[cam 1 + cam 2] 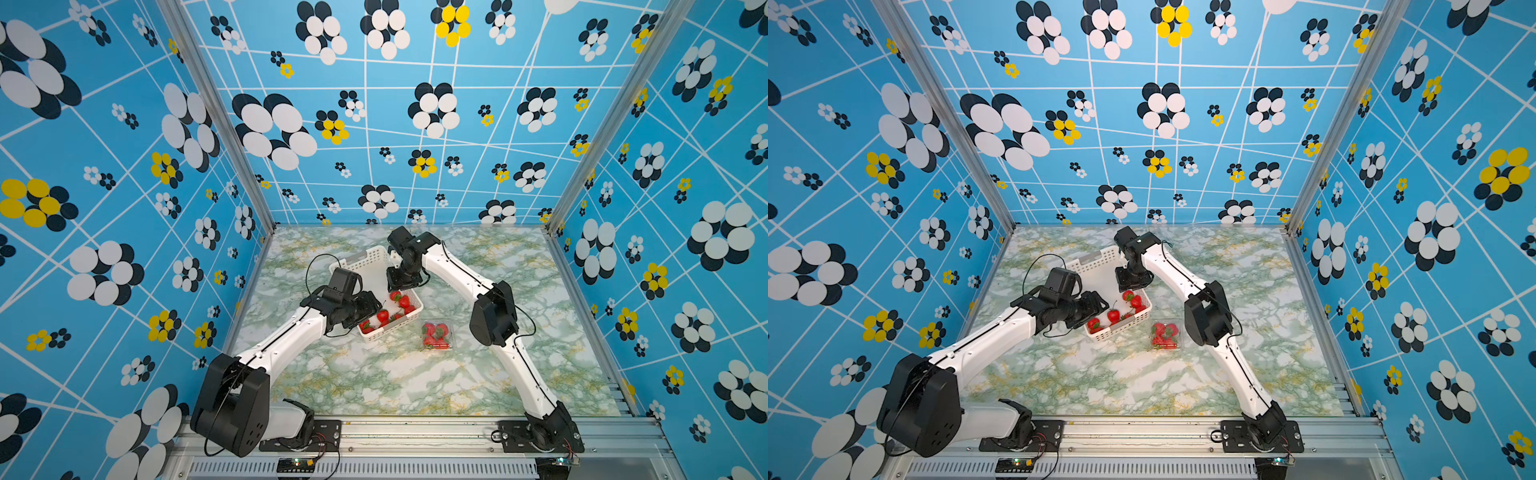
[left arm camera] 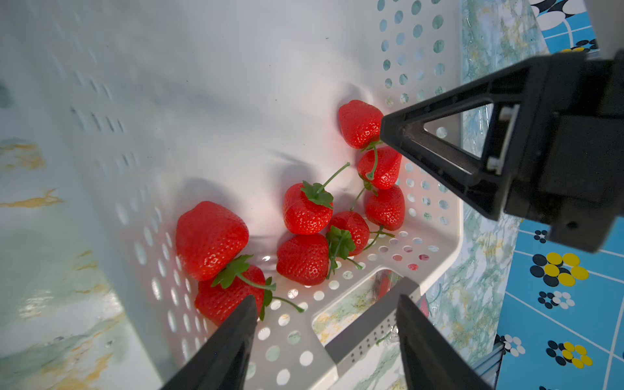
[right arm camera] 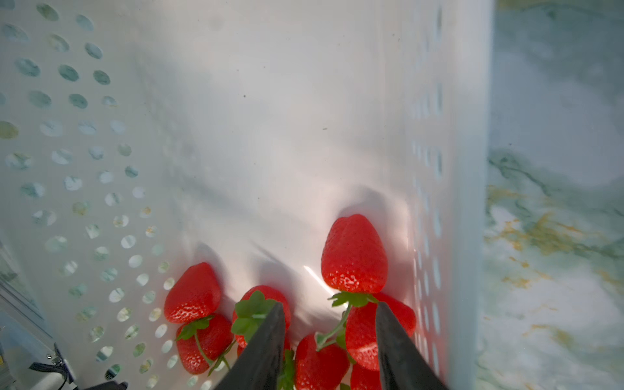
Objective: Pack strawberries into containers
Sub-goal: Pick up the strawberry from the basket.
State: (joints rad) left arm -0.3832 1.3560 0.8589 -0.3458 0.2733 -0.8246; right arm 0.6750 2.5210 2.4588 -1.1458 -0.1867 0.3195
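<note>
Several red strawberries (image 1: 390, 313) (image 1: 1121, 311) lie bunched at the near end of a white perforated basket (image 1: 365, 257) (image 1: 1096, 257). My left gripper (image 1: 372, 309) (image 2: 327, 299) hangs open over the basket's near left corner, one fingertip beside a strawberry (image 2: 226, 300), nothing between its jaws. My right gripper (image 1: 401, 286) (image 3: 329, 305) is open just above the pile, its fingers straddling a stem and strawberries (image 3: 353, 256) without clamping them. One clear container (image 1: 437, 336) (image 1: 1166, 336) holding strawberries sits on the table right of the basket.
The basket's perforated walls (image 2: 304, 337) (image 3: 101, 169) close in around both grippers, and the two stand near each other; a right finger (image 2: 439, 145) shows in the left wrist view. Green marbled tabletop (image 1: 374, 382) surrounds basket and container. Blue patterned walls enclose the cell.
</note>
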